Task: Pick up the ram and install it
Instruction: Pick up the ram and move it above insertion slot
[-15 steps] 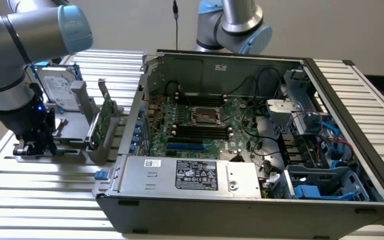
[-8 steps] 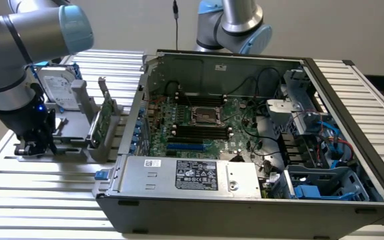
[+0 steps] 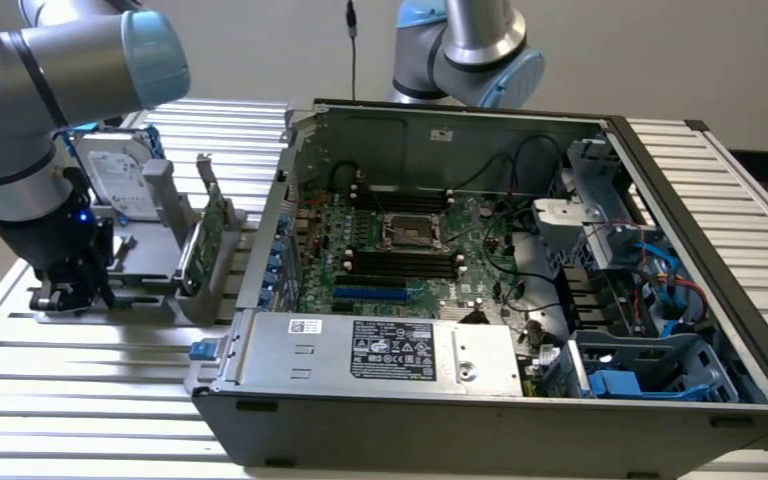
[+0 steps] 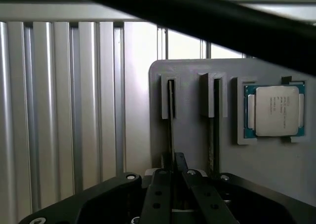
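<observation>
**Wrist view: ram pinched in its slot**

Gripper [image 4: 174, 178] looks clenched on the ram [image 4: 171, 115], which stands edge-on in a slot of the grey holder [image 4: 192, 145] on the surface [image 4: 59, 110]. Risk: an off-centre pinch tilts it, so it binds or knocks the neighbouring stick [image 4: 216, 115].

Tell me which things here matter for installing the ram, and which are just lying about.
For the job:
- ram stick, slotted into the grey holder
- gripper, right at it
- black slots on the motherboard

Just lying about:
- hard drive
- broad green card
- processor chip
</observation>
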Robot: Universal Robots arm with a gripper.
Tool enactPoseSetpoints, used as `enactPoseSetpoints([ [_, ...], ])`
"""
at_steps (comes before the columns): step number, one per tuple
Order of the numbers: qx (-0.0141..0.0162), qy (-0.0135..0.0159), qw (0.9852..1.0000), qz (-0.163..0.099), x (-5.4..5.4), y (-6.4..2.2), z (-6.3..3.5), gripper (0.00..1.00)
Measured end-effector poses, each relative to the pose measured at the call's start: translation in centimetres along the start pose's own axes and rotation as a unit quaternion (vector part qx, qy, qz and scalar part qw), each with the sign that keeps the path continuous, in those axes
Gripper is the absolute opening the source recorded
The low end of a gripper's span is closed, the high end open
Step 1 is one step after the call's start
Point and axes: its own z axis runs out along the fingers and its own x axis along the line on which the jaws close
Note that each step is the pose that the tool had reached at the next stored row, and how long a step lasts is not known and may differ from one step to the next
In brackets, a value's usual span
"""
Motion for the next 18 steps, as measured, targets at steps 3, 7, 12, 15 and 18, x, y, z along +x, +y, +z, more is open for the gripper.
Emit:
enactPoseSetpoints([
  [3, -0.001, -0.0002, 1.0, 0.008, 0.0, -0.04, 0.0, 0.14],
  [7, -0.0021, -0.0003, 0.9999, 0.017, 0.0, -0.05, -0.01, 0.14],
  [12, -0.0032, -0.0003, 0.9998, 0.018, -0.01, -0.06, -0.14, 0.14],
  [15, -0.0041, -0.0003, 0.9998, 0.018, -0.01, -0.05, -0.41, 0.14],
  [18, -0.0049, -0.0003, 0.9998, 0.018, -0.03, -0.04, -0.83, 0.14],
])
